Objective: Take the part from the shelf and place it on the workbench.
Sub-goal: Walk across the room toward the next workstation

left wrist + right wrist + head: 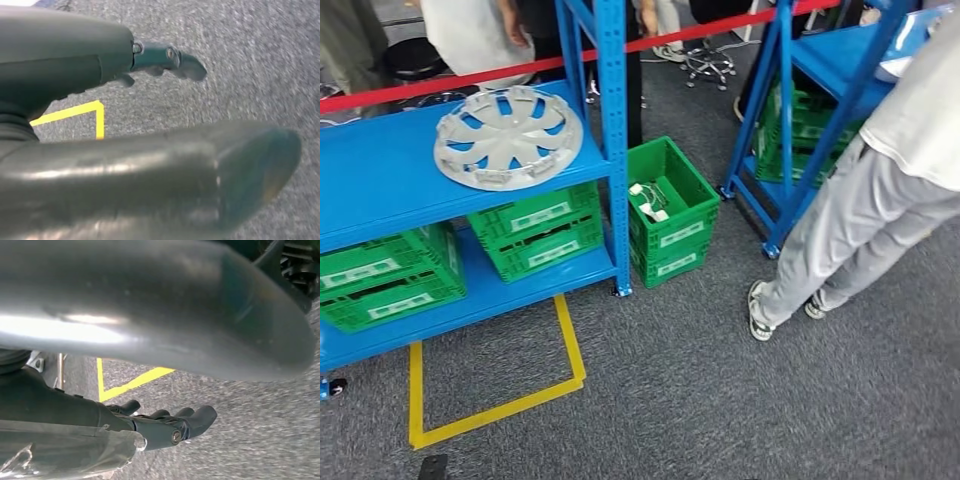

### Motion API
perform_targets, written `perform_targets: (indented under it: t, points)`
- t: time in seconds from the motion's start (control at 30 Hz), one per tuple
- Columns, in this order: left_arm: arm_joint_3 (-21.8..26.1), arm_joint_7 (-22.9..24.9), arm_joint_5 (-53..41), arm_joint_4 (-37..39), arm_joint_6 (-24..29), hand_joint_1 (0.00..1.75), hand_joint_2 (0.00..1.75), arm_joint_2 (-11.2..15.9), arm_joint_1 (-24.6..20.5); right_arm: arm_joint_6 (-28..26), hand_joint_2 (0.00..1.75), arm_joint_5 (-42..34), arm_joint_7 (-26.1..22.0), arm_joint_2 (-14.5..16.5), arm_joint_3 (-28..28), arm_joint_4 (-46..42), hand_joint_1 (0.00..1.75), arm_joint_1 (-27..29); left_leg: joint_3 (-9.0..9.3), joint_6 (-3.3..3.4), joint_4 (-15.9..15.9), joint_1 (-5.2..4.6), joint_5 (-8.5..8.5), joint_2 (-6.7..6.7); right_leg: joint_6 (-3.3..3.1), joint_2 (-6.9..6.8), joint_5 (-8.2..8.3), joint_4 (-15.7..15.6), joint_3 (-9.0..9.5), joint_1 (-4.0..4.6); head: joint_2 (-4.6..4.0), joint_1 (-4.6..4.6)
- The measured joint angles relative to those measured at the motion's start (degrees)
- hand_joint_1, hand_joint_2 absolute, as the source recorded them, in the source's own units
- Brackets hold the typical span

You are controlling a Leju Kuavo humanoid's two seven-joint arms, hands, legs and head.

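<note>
Lying flat on blue shelf [373,170]: grey wheel cover [509,137]; left hand [162,130], right hand [166,365] fingers released, empty.

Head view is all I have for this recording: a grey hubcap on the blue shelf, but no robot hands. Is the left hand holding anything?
Observer: No. In the left wrist view the left hand is empty, its fingers stretched out over grey carpet.
Operator: And the right?
Observer: The right hand is empty too, fingers apart and pointing out over the carpet.
Operator: Any floor marks near them?
Observer: Yes, a corner of yellow tape lies on the carpet beyond the left hand. So the hubcap is untouched on the shelf.
</note>
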Motion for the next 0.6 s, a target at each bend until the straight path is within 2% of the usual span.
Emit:
perform_targets:
  t: [0.03,0.07,0.1,0.13,0.17,0.2,0.23,0.3,0.33,0.37,0.4,0.43,0.47,0.5,0.57,0.6]
  points:
    - [0.0,0.0,-0.1,0.0,0.0,0.0,0.0,0.0,-0.1,0.0,0.0,0.0,0.0,0.0,-0.1,0.0,0.0,0.1,-0.01,0.25,0.0,0.04,0.03,-0.67,0.19,1.72,-1.77,3.5,-1.68,-0.12,0.0,0.16]
    - [0.0,0.0,-0.1,0.0,-0.1,0.0,0.0,0.0,-0.2,0.0,0.0,0.0,0.1,0.0,-0.3,0.0,0.0,0.2,-0.02,0.41,0.0,0.01,0.02,-1.38,0.24,2.7,-3.56,7.6,-3.77,-0.16,0.0,0.27]
    - [0.0,0.0,-0.1,0.0,-0.2,0.0,0.0,0.0,-0.2,0.0,0.0,0.1,0.2,0.0,-0.3,0.0,0.0,0.4,-0.02,0.49,0.0,-0.03,0.01,-2.17,0.24,3.12,-4.81,11.4,-5.78,-0.16,0.0,0.32]
    - [0.0,0.1,-0.1,0.0,-0.2,0.0,0.0,0.0,-0.2,0.0,0.0,0.2,0.3,0.0,-0.3,0.0,0.0,0.5,0.01,0.51,0.0,-0.07,0.0,-2.98,0.18,3.28,-4.96,13.4,-7.1,-0.14,0.0,0.34]
    - [0.0,0.1,-0.1,0.0,-0.3,0.0,0.0,0.0,-0.2,0.0,0.0,0.4,0.5,0.0,-0.3,0.0,0.0,0.5,0.07,0.5,0.0,-0.08,0.0,-3.8,0.07,3.38,-3.99,13.3,-7.45,-0.14,0.0,0.36]
    - [0.0,0.2,-0.1,0.0,-0.4,0.0,0.0,0.1,-0.1,0.0,0.0,0.6,0.6,0.0,-0.3,0.0,0.0,0.5,0.16,0.47,0.0,-0.08,0.0,-4.65,-0.09,3.64,-2.01,10.9,-6.67,-0.17,0.0,0.37]
    - [0.0,0.3,-0.1,0.0,-0.5,0.0,0.0,0.1,-0.1,0.0,0.0,0.9,0.7,0.0,-0.3,0.0,0.0,0.5,0.26,0.39,0.0,-0.05,-0.01,-5.48,-0.26,4.42,0.4,7.1,-5.1,-0.25,0.0,0.37]
    - [0.0,0.4,0.0,0.0,-0.6,0.0,0.0,0.1,-0.2,0.0,0.0,1.7,0.8,0.0,-0.3,0.0,0.0,0.4,0.23,-0.1,0.1,-0.11,0.02,-7.01,-0.57,6.93,3.28,0.1,-2.01,-0.51,0.0,0.34]
    - [0.0,0.5,0.1,0.0,-0.6,0.0,0.0,0.2,-0.2,0.1,0.0,2.0,0.9,0.0,-0.3,0.0,0.0,0.3,0.08,-0.46,0.1,-0.07,0.1,-7.61,-0.73,7.79,3.67,-1.7,-1.22,-0.55,0.0,0.33]
    - [0.0,0.6,0.2,0.0,-0.6,0.0,0.0,0.2,-0.1,0.1,0.0,2.4,1.1,0.0,-0.3,0.0,0.0,0.2,-0.1,-0.89,0.1,0.01,0.25,-8.18,-0.94,8.0,3.56,-2.2,-0.97,-0.48,0.0,0.31]
    - [0.0,0.7,0.2,0.0,-0.6,0.0,0.0,0.2,0.0,0.1,0.0,2.7,1.2,0.0,-0.3,0.0,0.0,0.1,-0.27,-1.3,-0.1,0.17,0.44,-8.73,-1.23,7.48,3.7,-2.3,-0.89,-0.38,0.0,0.29]
    - [0.0,0.9,0.3,0.0,-0.7,0.0,0.0,0.3,0.2,0.2,0.0,3.0,1.3,0.0,-0.3,0.0,0.0,0.0,-0.38,-1.66,-0.1,0.26,0.45,-8.62,-1.6,6.88,3.88,-2.5,-0.84,-0.36,0.0,0.31]
    - [0.1,1.0,0.4,0.0,-0.7,0.0,0.0,0.3,0.3,0.2,0.0,3.2,1.4,0.0,-0.3,0.0,0.0,-0.1,-0.72,-1.98,0.5,0.24,-0.02,-7.73,-2.03,6.24,4.06,-2.7,-0.76,-0.4,0.0,0.14]
    - [0.1,1.1,0.5,0.0,-0.7,0.0,0.0,0.3,0.3,0.3,0.0,3.3,1.4,0.1,-0.3,0.0,0.0,-0.1,-1.6,-2.25,2.2,0.15,-1.19,-6.31,-2.37,5.5,4.2,-2.9,-0.69,-0.49,0.0,-0.06]
    - [0.1,1.2,0.7,0.0,-0.7,0.0,0.0,0.2,0.0,0.4,0.0,3.4,1.5,0.1,-0.3,0.0,0.0,-0.1,-4.84,-2.69,8.8,0.02,-4.84,-3.27,-2.79,3.87,4.23,-3.1,-0.67,-0.48,0.0,-0.43]
    - [0.1,1.2,0.7,0.0,-0.7,0.0,0.0,0.2,-0.1,0.4,0.0,3.4,1.6,0.1,-0.3,0.0,0.0,0.0,-6.65,-2.86,12.4,0.04,-6.38,-2.62,-2.85,3.01,4.2,-3.1,-0.71,-0.44,0.0,-0.48]
